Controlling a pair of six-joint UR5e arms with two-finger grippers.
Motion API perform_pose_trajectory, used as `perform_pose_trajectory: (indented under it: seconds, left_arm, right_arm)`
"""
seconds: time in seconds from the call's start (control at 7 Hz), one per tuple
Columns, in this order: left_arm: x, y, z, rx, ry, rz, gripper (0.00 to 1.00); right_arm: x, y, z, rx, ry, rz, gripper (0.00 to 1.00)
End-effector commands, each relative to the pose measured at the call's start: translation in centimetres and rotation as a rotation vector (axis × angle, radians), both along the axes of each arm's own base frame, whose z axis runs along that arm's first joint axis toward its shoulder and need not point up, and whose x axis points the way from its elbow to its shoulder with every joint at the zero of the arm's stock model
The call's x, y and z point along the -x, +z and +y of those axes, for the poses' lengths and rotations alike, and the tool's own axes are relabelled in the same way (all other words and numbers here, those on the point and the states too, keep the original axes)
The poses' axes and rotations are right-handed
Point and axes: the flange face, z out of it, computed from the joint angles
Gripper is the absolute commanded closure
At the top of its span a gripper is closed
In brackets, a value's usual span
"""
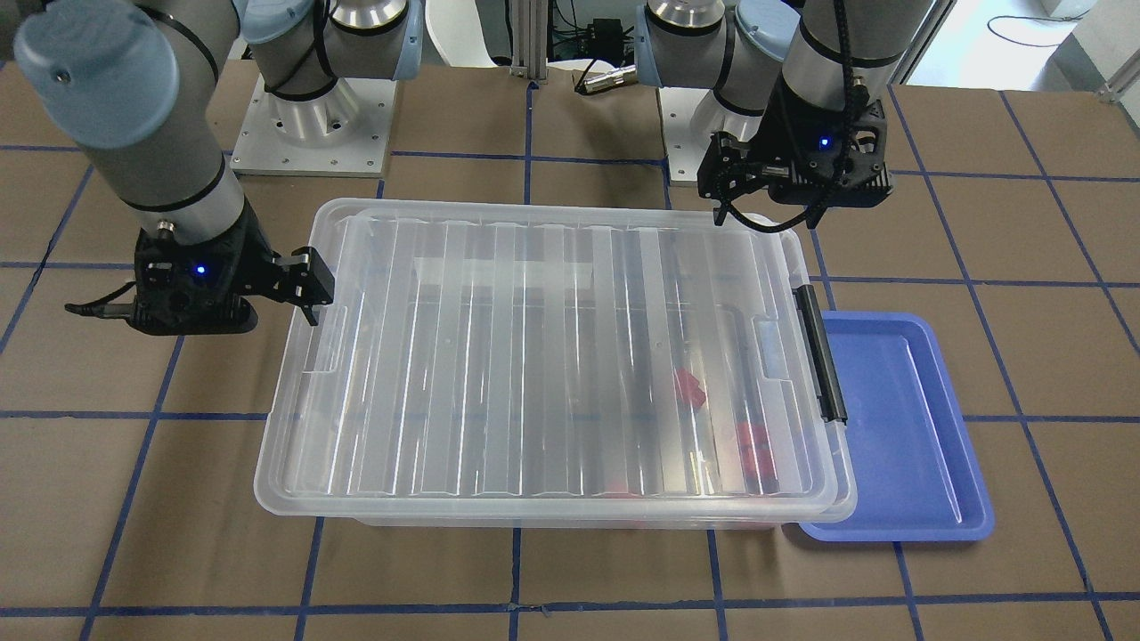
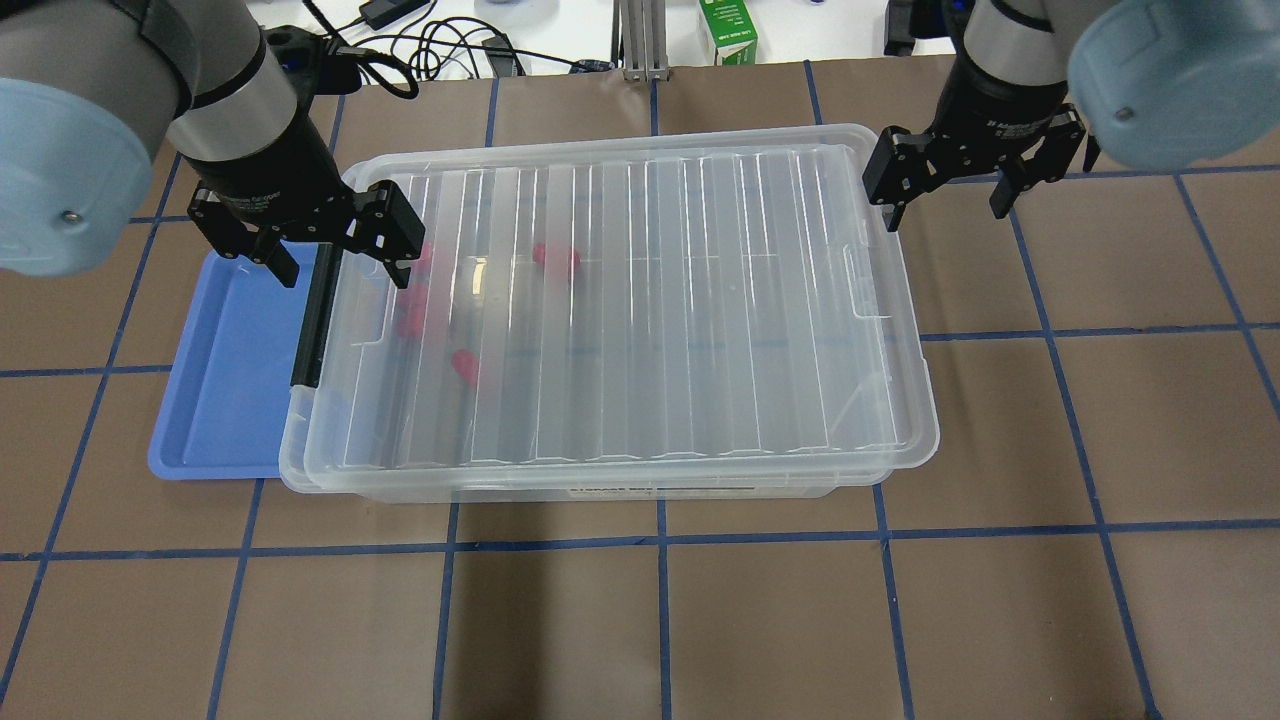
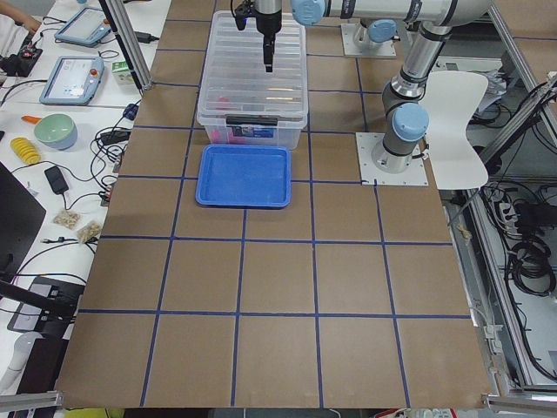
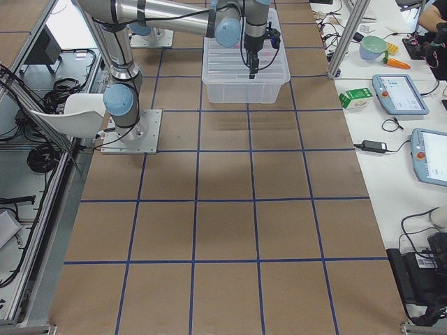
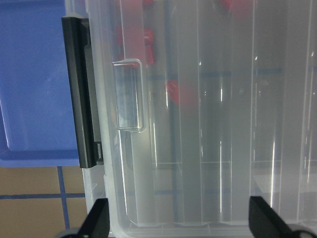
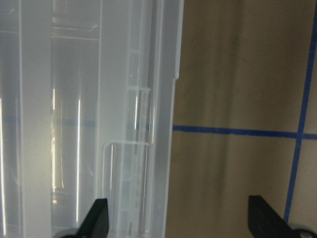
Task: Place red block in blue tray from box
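left pincer (image 2: 340, 262) and right pincer (image 2: 945, 208) both spread wide, empty

they hang over the two short edges of the box (image 2: 620, 485). red blocks (image 2: 557, 257) lie inside by the latch (image 2: 308, 320) edge. pulling the lid (image 2: 700, 300) may drag the box onto the blue tray (image 2: 220, 400) just beside it. two pincers, one box, one tray, at least four blocks.

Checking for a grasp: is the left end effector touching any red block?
Apart. In the left wrist view the red blocks lie inside the box, under its lid; the open left end effector is outside, above it.
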Motion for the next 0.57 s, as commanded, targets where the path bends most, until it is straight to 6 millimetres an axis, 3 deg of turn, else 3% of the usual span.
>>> perform_pose_trajectory:
  seconds: [0.0,0.29,0.43]
  left_arm:
    - [0.0,1.0,2.0,0.007,-0.003,-0.001,0.0]
    - [-0.3,0.9,2.2,-0.003,-0.003,-0.01,0.0]
    - [-0.3,-0.1,2.3,-0.021,-0.015,-0.009,0.0]
  right_arm:
    - [0.3,-4.3,-0.2,0.034,0.002,0.001,0.0]
    - [1.9,-4.5,-0.5,0.029,-0.025,0.0,0.0]
    - [2.6,-4.3,-0.7,0.031,-0.003,0.002,0.0]
